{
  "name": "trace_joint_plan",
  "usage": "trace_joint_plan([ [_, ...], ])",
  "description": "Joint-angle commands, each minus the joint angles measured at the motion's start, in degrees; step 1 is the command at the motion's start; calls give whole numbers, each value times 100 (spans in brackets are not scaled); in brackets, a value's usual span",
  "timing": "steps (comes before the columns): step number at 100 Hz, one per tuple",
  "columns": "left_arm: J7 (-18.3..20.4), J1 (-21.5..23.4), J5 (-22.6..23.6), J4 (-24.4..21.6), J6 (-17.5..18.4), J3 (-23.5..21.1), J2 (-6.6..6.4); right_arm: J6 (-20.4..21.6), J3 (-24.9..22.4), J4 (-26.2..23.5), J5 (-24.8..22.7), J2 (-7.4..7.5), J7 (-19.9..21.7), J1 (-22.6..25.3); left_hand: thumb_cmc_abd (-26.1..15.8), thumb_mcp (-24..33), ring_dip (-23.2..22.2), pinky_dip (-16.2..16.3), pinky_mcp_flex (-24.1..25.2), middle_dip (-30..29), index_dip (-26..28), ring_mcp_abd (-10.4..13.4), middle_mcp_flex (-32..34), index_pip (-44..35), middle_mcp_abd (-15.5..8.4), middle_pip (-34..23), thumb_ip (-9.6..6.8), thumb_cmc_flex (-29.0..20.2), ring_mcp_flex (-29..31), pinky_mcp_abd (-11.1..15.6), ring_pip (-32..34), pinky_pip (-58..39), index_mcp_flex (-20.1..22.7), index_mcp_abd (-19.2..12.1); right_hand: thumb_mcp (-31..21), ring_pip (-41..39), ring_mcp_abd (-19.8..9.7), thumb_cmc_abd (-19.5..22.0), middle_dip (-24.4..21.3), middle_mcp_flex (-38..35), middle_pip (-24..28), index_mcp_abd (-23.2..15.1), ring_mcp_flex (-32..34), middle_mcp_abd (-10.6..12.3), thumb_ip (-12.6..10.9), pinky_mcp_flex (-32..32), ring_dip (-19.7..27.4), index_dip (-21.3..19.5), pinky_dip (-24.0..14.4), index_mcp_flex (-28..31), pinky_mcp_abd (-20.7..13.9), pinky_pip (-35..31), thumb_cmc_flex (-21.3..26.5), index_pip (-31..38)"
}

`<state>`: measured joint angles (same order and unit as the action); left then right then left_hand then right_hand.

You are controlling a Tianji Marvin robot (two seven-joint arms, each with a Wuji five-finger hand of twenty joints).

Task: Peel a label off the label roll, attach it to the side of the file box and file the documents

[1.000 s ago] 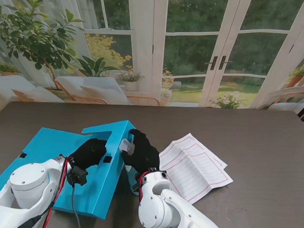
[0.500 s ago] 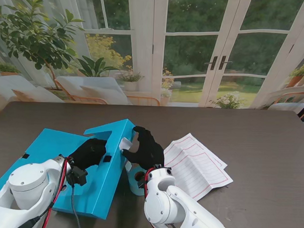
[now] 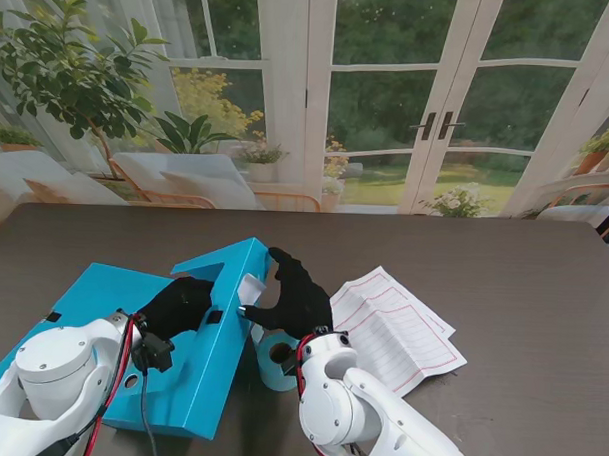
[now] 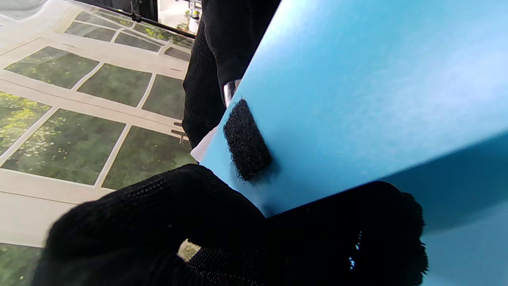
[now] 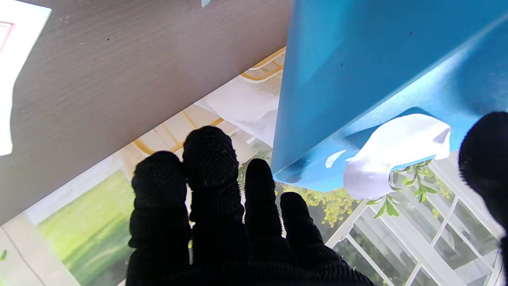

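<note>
Left hand (image 3: 180, 304) gripping blue file box (image 3: 92, 301), right hand (image 3: 300, 296) fingers spread, empty, crumpled label (image 5: 397, 153) half-hidden

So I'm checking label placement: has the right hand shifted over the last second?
Yes. The right hand has moved right, toward the documents, uncovering the label roll.

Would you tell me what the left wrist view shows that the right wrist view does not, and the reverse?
Only the left wrist view shows the black velcro patch and the left hand gripping the panel. Only the right wrist view shows the table and the right hand's spread fingers. Both show the blue file box and the crumpled white label.
</note>
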<state>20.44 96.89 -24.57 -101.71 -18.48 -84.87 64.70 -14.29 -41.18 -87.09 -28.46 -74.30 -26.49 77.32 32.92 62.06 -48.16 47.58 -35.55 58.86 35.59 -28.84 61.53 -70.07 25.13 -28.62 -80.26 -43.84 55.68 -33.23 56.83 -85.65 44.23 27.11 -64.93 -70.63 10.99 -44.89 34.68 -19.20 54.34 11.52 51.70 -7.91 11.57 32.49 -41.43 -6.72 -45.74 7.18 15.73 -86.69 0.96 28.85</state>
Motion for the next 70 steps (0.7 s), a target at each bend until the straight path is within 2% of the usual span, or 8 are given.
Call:
trace_joint_plan([
  [1,103,-5,-22,-40,2,-5,15,36,-19,-103,-13,34,151,19,382,50,-121,-92,-33,88,51,15,243,-225,-444,-68,-204,-118,148,44,234,-287,17,157,-151,25,63,-247,-40,320,-14,161,-153,213,190,-918,-88,92,-239,-242,66,100,-356,-370],
  [13,105,-1,-32,-41,-4,-10,16,77,-82,-137,22,70,247,19,381,52,-123,-95,-18,101,64,12,237,-230,-442,-70,-203,-120,127,49,232,-282,19,156,-128,46,46,-10,-33,418,-44,193,-241,213,213,-1025,-112,4,-292,-269,70,173,-548,-646],
  [15,108,1,-31,-43,-6,-11,15,74,-95,-140,31,73,259,20,381,51,-124,-95,-18,103,65,14,235,-230,-439,-69,-202,-120,126,49,234,-282,16,155,-83,55,44,70,-20,428,-48,196,-252,198,197,-1026,-140,-503,-399,-175,56,228,-557,-1084],
  [18,115,3,-31,-45,-9,-14,13,72,-115,-142,53,77,276,19,381,54,-125,-95,-18,104,67,9,233,-229,-441,-68,-204,-122,124,49,235,-282,13,156,-59,58,55,164,-17,438,-51,175,-260,185,198,-1048,-146,-669,-428,-162,55,246,-573,-1217],
  [39,145,12,-46,-52,-36,-25,8,-21,-192,-48,219,29,241,-51,379,53,-126,-96,-6,112,73,3,236,-222,-436,-65,-204,-119,119,49,240,-276,12,170,287,7,182,738,-14,352,-32,91,-262,59,149,-1079,-145,-1180,-462,-168,12,161,-339,-1005],
  [54,201,18,-61,-54,-46,-41,-2,-163,-178,36,322,-21,241,-140,378,59,-126,-91,11,107,79,-13,229,-219,-426,-59,-207,-120,103,41,238,-266,17,174,410,-14,233,934,-15,266,-15,24,-224,-21,102,-1064,-132,-1226,-447,-138,0,115,-86,-632],
  [68,265,57,-38,-95,-54,-76,-22,-246,-120,174,461,-89,233,-253,372,57,-130,-86,30,111,84,-10,228,-215,-425,-64,-205,-119,106,43,244,-254,7,171,531,-14,282,1120,-24,199,-16,-71,-206,-84,59,-1071,-114,-1025,-422,-151,-32,71,93,-166],
  [70,269,65,-34,-104,-54,-82,-24,-251,-111,195,474,-98,228,-268,369,58,-130,-85,30,112,85,-7,227,-215,-424,-64,-205,-120,106,43,244,-253,8,175,563,-20,289,1143,-31,176,-21,-93,-199,-76,36,-1074,-104,-683,-396,-204,-40,52,116,134],
])
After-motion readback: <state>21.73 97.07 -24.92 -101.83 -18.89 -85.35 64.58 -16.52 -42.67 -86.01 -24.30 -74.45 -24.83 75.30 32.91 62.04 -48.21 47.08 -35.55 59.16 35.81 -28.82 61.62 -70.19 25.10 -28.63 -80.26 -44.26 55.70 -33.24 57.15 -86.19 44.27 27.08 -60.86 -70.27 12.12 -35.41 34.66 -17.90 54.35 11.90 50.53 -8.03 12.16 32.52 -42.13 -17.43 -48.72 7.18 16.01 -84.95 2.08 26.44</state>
